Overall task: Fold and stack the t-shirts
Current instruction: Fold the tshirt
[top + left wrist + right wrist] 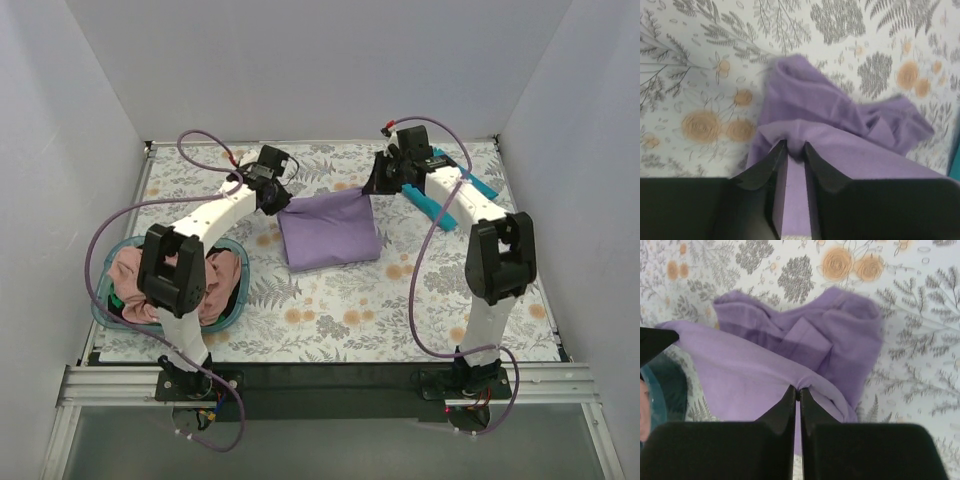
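Observation:
The lavender-purple t-shirt (328, 232) lies partly folded at the middle of the table, its far edge lifted. My left gripper (282, 203) is shut on its far left corner, and my right gripper (370, 188) is shut on its far right corner. In the left wrist view the jaws (795, 146) pinch a fold of the purple cloth (810, 105). In the right wrist view the jaws (797, 390) pinch the cloth's edge (750, 375). Dusty pink tees (128, 275) lie bunched in the basket at the left. A teal-blue cloth (436, 208) lies under my right arm, mostly hidden.
The round teal plastic basket (100, 308) stands at the near left, beside my left arm's base. The flowered table cover (350, 310) spreads under everything. White walls close in the back and both sides.

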Motion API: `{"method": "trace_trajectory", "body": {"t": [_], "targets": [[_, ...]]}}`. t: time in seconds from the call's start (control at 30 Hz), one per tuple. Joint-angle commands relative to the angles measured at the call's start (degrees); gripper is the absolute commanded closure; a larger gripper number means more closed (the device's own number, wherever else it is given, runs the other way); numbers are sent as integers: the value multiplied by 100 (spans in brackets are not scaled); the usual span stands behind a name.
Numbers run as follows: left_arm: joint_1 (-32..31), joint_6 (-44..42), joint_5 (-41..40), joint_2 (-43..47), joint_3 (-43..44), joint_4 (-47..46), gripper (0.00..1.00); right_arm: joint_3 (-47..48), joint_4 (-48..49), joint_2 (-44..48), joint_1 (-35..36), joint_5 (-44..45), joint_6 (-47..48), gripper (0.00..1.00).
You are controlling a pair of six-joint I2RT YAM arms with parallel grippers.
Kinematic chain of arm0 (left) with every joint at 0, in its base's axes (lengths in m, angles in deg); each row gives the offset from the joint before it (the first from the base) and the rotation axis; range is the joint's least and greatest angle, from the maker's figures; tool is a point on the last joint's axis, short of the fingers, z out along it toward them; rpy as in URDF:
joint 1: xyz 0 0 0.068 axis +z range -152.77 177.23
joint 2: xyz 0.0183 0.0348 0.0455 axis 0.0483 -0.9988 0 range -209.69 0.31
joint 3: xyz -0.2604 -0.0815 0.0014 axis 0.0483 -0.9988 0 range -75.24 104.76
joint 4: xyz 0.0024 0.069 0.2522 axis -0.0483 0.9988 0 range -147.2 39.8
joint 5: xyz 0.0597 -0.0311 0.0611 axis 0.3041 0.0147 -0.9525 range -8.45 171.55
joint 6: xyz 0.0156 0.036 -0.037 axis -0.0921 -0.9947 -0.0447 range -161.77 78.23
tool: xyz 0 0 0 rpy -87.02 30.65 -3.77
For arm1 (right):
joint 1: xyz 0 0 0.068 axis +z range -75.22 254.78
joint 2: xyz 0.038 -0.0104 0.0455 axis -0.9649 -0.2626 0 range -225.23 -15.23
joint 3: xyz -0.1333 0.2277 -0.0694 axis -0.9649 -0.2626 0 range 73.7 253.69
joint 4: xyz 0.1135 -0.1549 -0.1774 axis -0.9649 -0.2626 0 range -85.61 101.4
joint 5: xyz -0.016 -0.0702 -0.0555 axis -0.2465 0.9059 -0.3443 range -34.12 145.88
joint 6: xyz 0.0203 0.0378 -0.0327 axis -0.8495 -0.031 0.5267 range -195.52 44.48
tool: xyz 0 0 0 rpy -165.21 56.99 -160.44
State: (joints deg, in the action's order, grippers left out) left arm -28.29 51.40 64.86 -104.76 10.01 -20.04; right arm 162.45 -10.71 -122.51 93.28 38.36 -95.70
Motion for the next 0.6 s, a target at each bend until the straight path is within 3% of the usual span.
{"method": "trace_trajectory", "body": {"t": [0.0,0.03,0.07,0.1,0.13,0.17,0.23,0.4,0.57], "targets": [[293,-508,191,-484,763,132,77,862,242,-747,-162,-190,93,92],[345,-579,201,-705,1339,298,53,1029,233,-872,-163,-356,172,56],[346,-606,184,-881,1606,526,35,1222,198,-977,-171,-410,173,43],[346,-711,149,-1031,1887,859,14,1241,172,-1031,-171,-471,216,37],[354,-695,131,-1215,2064,1002,13,1215,172,-996,-171,-533,260,25],[346,-686,96,-1226,2126,1081,12,1128,180,-944,-171,-499,365,21],[355,-633,209,-920,1804,864,12,715,189,-699,-136,-289,550,19],[355,-554,1096,-22,-469,-480,11,-296,233,-241,-84,-50,849,19],[346,-457,1484,-56,-1072,-737,11,-938,356,-179,-13,100,823,19]]}}
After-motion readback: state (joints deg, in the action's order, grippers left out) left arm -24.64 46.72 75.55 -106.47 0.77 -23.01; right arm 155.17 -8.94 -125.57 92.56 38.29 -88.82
